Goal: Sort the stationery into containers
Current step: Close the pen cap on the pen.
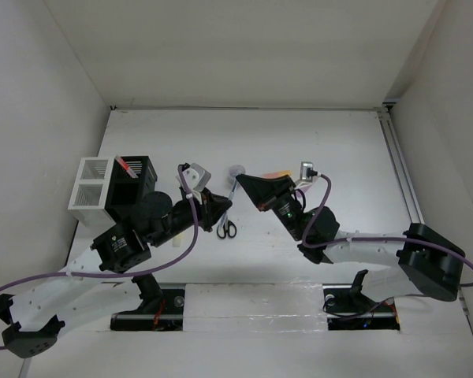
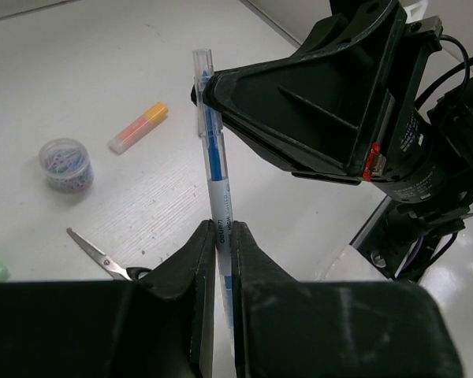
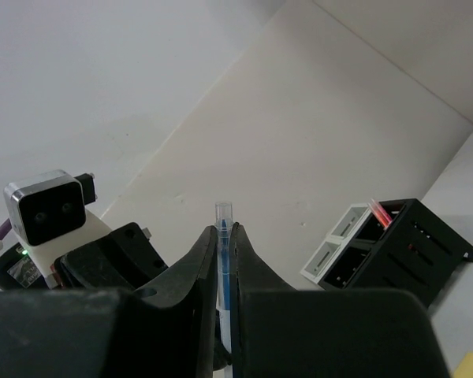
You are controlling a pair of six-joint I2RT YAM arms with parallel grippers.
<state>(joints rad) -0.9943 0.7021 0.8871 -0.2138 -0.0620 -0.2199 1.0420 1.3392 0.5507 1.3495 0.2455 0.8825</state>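
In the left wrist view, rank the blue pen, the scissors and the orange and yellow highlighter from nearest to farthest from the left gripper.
1. blue pen: clamped in the left gripper itself, centre of view.
2. scissors: on the table, low and to the left.
3. highlighter: farther up the table, upper left.
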